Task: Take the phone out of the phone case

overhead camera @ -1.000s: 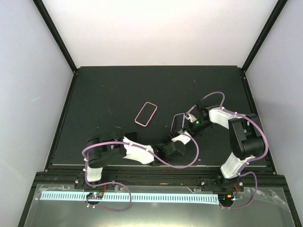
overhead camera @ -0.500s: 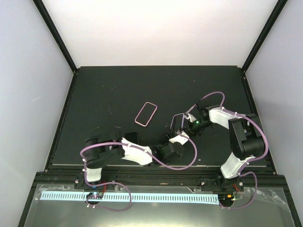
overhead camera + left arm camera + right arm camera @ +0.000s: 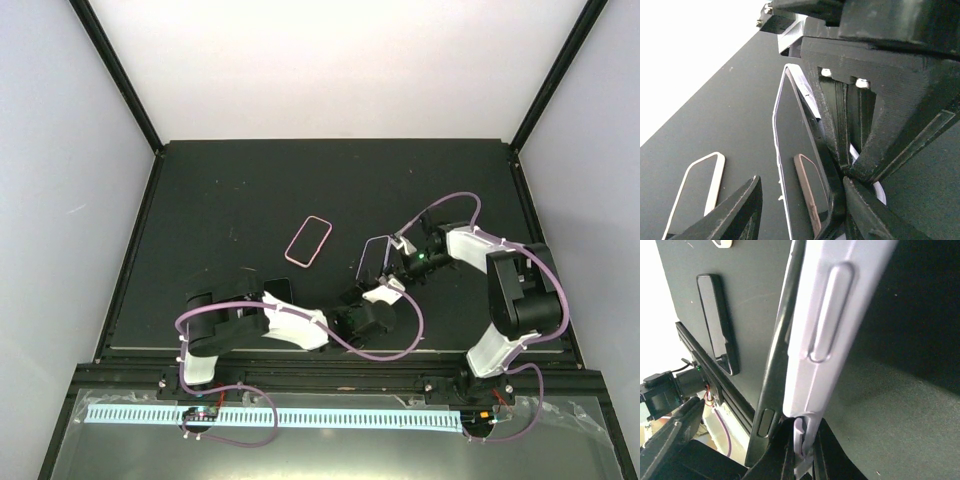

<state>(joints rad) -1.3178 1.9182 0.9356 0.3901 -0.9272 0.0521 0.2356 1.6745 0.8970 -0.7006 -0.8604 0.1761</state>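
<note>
Top external: pink-rimmed bumper (image 3: pixel 308 241) lies left of the phone case (image 3: pixel 376 258).

The top view is bright and even. Light comes from above. The white wall (image 3: pixel 340 70) at 12 o'clock glows almost pure white. The black table (image 3: pixel 220 190) looks dull, with only soft, faint shadows beside the arms. A pale strip (image 3: pixel 270 415) at 6 o'clock shines light blue.

In the left wrist view, the corner at 11 o'clock is washed out white. The phone (image 3: pixel 792 130) screen shows a dim brown reflection. The left gripper (image 3: pixel 802 210) at 6 o'clock is dark.

In the right wrist view, the phone case (image 3: pixel 835 325) is close up and well lit.
</note>
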